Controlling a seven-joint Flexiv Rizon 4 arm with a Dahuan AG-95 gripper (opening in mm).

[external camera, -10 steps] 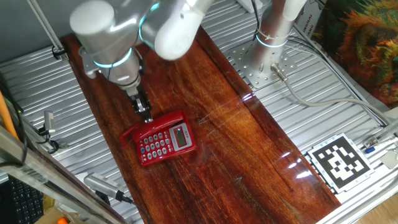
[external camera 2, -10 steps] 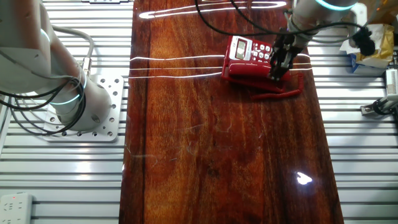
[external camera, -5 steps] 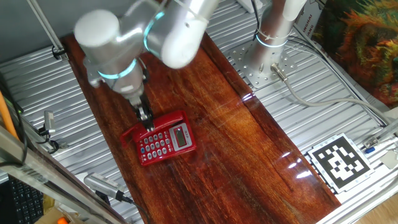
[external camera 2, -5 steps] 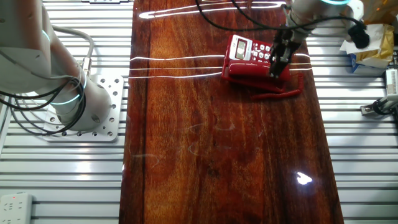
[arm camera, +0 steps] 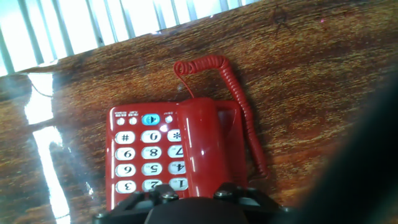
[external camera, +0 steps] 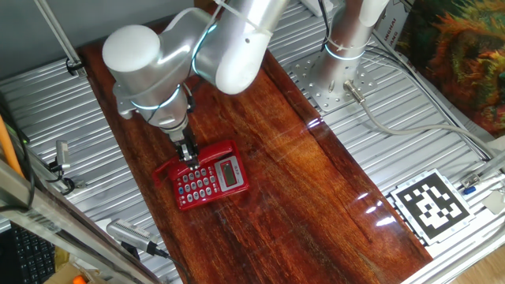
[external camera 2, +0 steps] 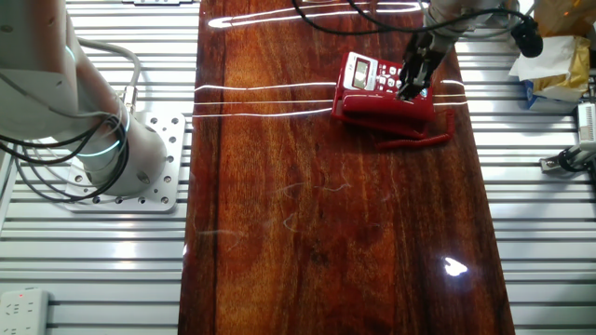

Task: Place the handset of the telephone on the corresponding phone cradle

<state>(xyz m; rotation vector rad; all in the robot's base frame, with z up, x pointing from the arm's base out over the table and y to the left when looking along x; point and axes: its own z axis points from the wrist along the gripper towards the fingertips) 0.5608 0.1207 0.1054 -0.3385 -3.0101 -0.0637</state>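
Observation:
The red handset (external camera: 196,155) lies in the recessed strip along the far edge of the phone cradle (external camera: 215,181), a squarish red base with grey-white keys and a small display. In the other fixed view the handset (external camera 2: 377,108) lies along the cradle's (external camera 2: 371,74) near edge, and its coiled red cord (external camera 2: 421,140) trails on the wood. My gripper (external camera: 188,153) hangs just above the handset and keypad, also seen in the other fixed view (external camera 2: 409,86). Its jaws look slightly apart and hold nothing. The hand view looks down on the handset (arm camera: 202,149) beside the keypad (arm camera: 148,158).
The phone sits on a dark wooden board (external camera: 292,181) laid over a ribbed metal table. The arm's base (external camera: 343,47) stands at the back right. A printed marker tag (external camera: 430,205) lies at the right. Loose tools (external camera: 130,234) lie at the left edge.
My gripper has shifted a little towards the keypad. The handset has stayed in the cradle's recess.

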